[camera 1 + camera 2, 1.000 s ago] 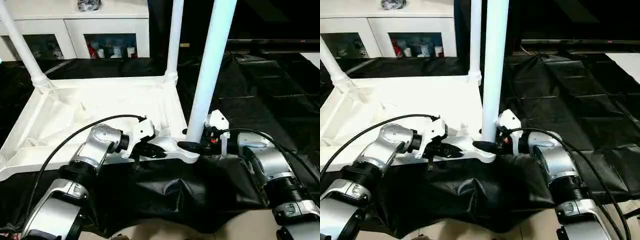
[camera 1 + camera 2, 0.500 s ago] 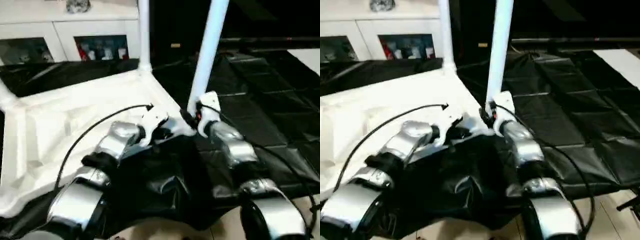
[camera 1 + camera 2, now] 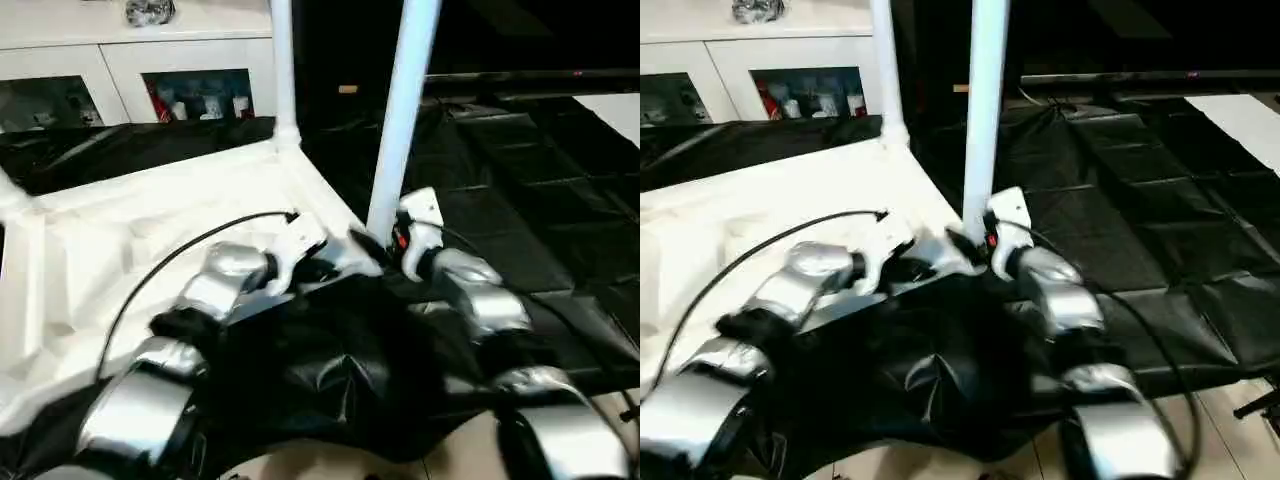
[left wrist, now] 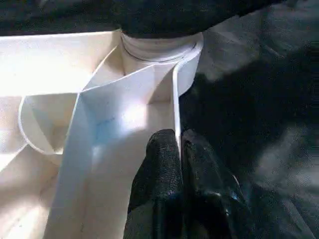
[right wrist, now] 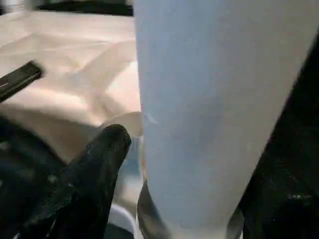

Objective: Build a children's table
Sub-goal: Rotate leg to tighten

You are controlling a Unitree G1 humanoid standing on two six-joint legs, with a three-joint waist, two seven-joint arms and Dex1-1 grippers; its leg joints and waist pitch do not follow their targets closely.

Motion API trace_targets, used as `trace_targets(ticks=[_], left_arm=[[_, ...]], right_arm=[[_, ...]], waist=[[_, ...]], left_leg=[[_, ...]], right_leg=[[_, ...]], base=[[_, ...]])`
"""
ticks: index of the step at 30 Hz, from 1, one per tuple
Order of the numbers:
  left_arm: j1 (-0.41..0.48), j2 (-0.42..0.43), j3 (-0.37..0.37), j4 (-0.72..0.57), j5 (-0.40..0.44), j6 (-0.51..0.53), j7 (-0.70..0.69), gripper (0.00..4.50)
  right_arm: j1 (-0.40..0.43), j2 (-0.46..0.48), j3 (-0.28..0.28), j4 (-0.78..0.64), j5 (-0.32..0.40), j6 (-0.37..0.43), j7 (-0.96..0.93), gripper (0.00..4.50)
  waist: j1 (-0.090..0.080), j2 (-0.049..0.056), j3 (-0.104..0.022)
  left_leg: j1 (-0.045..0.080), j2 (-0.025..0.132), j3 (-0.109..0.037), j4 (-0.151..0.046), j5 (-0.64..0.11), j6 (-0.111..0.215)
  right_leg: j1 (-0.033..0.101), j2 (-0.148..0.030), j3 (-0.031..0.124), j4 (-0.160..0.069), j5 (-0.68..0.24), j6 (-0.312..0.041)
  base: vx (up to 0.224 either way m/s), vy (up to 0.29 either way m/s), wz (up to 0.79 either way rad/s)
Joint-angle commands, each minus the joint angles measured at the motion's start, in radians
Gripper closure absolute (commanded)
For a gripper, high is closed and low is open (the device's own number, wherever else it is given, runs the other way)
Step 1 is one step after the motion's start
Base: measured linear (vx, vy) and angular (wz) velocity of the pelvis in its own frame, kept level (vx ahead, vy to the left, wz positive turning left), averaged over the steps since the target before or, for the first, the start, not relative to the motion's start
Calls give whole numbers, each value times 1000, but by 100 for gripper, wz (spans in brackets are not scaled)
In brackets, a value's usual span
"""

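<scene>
Left wrist view: left fingers still pinching tabletop rim (right's apparently still round leg).

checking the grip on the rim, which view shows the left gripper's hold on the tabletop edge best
The left wrist view: the left gripper has its two black fingers pinched on the thin edge wall of the tabletop, just below a corner socket. The eye views show that gripper small beside the near leg, its fingers hard to make out.

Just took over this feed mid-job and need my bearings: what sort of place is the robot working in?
Probably an indoor room set up as a work area: black sheeting covers the surface, a white glass-door cabinet stands behind, and the upturned tabletop lies on the sheeting.
</scene>
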Motion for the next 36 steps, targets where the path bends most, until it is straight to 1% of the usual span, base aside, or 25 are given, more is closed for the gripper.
trace_targets(ticks=[1, 2, 3, 4, 5, 7, 8, 13, 14, 16, 18, 20, 21, 23, 27, 28, 30, 31, 32, 34, 36], left_arm=[[-12, -38, -19, -64, -52, -63, -39, 450], [-8, -30, -21, -68, -53, -65, -54, 450], [1, -17, -26, -80, -55, -68, -84, 450], [8, -10, -29, -89, -58, -68, -103, 450], [11, -6, -30, -93, -59, -69, -114, 450], [21, 6, -33, -107, -62, -69, -141, 450], [30, 16, -35, -119, -65, -64, -165, 450], [39, 28, -33, -132, -67, -61, -183, 450], [40, 30, -32, -134, -67, -60, -185, 450], [42, 33, -33, -137, -67, -58, -188, 450], [44, 34, -33, -139, -67, -57, -190, 450], [48, 36, -33, -148, -68, -51, -193, 450], [50, 36, -33, -150, -69, -50, -193, 450], [52, 38, -34, -151, -69, -49, -196, 450], [56, 41, -34, -154, -68, -42, -201, 450], [59, 44, -34, -157, -68, -40, -203, 450], [61, 46, -34, -158, -68, -39, -204, 450], [62, 48, -33, -159, -67, -37, -203, 450], [63, 49, -33, -158, -65, -35, -201, 450], [62, 49, -33, -154, -62, -34, -195, 450], [58, 43, -31, -147, -59, -27, -180, 450]], right_arm=[[34, 34, 108, -4, -7, 49, 112, 79], [45, 14, 118, -23, -9, 61, 140, 70], [63, -18, 136, -55, -17, 75, 182, 55], [72, -37, 148, -68, -31, 68, 194, 41], [76, -46, 152, -74, -40, 60, 200, 36], [89, -69, 160, -92, -48, 43, 222, 32], [100, -84, 161, -109, -42, 46, 245, 32], [115, -106, 161, -145, -21, 74, 284, 32], [117, -108, 161, -153, -15, 83, 287, 49], [118, -113, 163, -160, -10, 91, 286, 49], [117, -114, 162, -163, -8, 96, 284, 75], [120, -113, 158, -173, -4, 104, 286, 87], [122, -114, 158, -176, -3, 106, 288, 101], [125, -114, 158, -181, -1, 110, 292, 101], [129, -116, 160, -187, 7, 118, 299, 138], [131, -117, 162, -191, 8, 120, 298, 138], [132, -118, 163, -191, 8, 121, 297, 164], [135, -117, 163, -192, 9, 124, 296, 164], [136, -116, 161, -192, 11, 126, 294, 175], [140, -110, 155, -189, 16, 132, 287, 181], [143, -98, 147, -180, 19, 131, 266, 186]], waist=[[6, -2, -63], [11, -2, -62], [12, -3, -61], [20, -3, -61], [20, -3, -61], [21, -4, -61], [23, -5, -61], [24, -5, -62], [25, -5, -61], [26, -5, -62], [25, -4, -62], [26, -5, -63], [26, -6, -64], [27, -5, -63], [26, -5, -62], [27, -5, -62], [26, -6, -62], [27, -6, -62], [27, -4, -62], [27, -5, -63], [27, -4, -62]], left_leg=[[-2, 33, -6, -64, -190, 93], [0, 34, -6, -64, -196, 88], [-1, 34, -5, -65, -197, 88], [-1, 35, -6, -65, -193, 89], [-2, 35, -5, -65, -193, 89], [-1, 34, -5, -66, -197, 81], [-1, 33, -6, -66, -199, 77], [-2, 34, -6, -65, -190, 79], [-3, 33, -6, -66, -190, 78], [-2, 34, -6, -66, -190, 76], [-3, 34, -7, -66, -189, 74], [-3, 34, -7, -66, -181, 74], [-3, 35, -7, -66, -178, 75], [-3, 33, -6, -65, -179, 76], [-2, 33, -6, -66, -185, 73], [-2, 33, -6, -65, -184, 73], [-2, 34, -6, -66, -185, 72], [-2, 33, -6, -66, -184, 71], [-2, 33, -6, -66, -185, 71], [-3, 32, -6, -65, -182, 71], [-2, 33, -6, -66, -188, 70]], right_leg=[[59, -65, 59, -77, -284, -204], [58, -65, 58, -77, -294, -201], [59, -65, 59, -78, -298, -199], [59, -66, 59, -78, -301, -193], [58, -66, 59, -78, -304, -190], [56, -67, 59, -79, -317, -186], [58, -67, 59, -81, -328, -180], [56, -65, 59, -78, -310, -185], [57, -65, 59, -78, -316, -183], [56, -67, 59, -80, -325, -180], [56, -67, 59, -79, -325, -179], [57, -66, 59, -78, -310, -180], [57, -66, 59, -76, -304, -181], [56, -67, 59, -77, -307, -180], [56, -66, 58, -81, -329, -172], [56, -66, 58, -80, -328, -172], [55, -66, 59, -79, -323, -173], [56, -66, 58, -79, -322, -173], [56, -66, 58, -79, -322, -173], [56, -66, 58, -79, -320, -173], [56, -66, 58, -80, -329, -171]], base=[[0, 0, 0], [0, 0, 0], [0, 0, 0], [0, 0, 0], [0, 0, 0], [0, 0, 0], [0, 0, 0], [0, 0, 0], [0, 0, 0], [0, 0, 0], [0, 0, 0], [0, 0, 0], [0, 0, 0], [0, 0, 0], [0, 0, 0], [0, 0, 0], [0, 0, 0], [0, 0, 0], [0, 0, 0], [0, 0, 0], [0, 0, 0]])
